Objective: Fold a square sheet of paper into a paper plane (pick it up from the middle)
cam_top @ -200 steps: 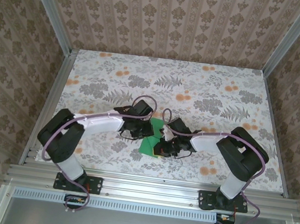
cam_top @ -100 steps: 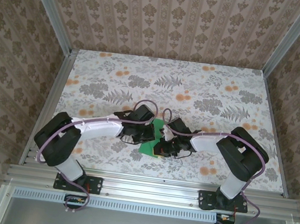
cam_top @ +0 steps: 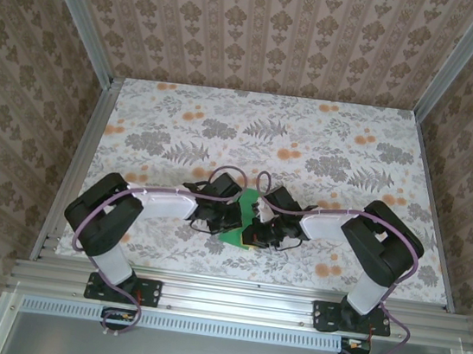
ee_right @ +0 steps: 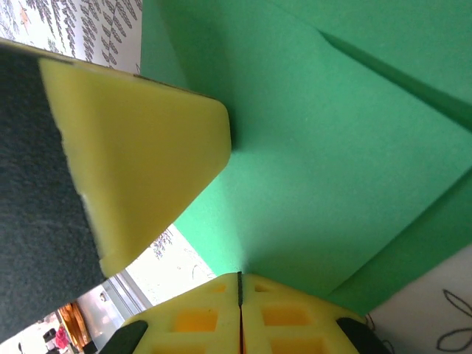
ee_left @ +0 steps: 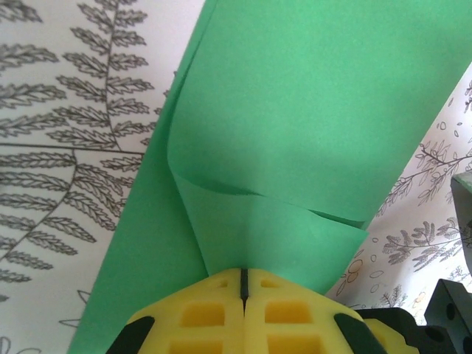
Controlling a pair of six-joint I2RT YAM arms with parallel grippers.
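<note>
Low in the middle of the overhead frame, the left claw (ee_left: pixel 242 282) and right claw (ee_right: pixel 240 283) were each pressed together, pinching the folded green paper (ee_left: pixel 310 110).

Both arms reach forward with elbows bent inward and wrists converging midway between the bases. The left gripper (cam_top: pixel 228 217) and right gripper (cam_top: pixel 259 231) sit just beside each other. Each has its jaws pressed together, pinching the square sheet of paper (cam_top: pixel 249 200).
</note>
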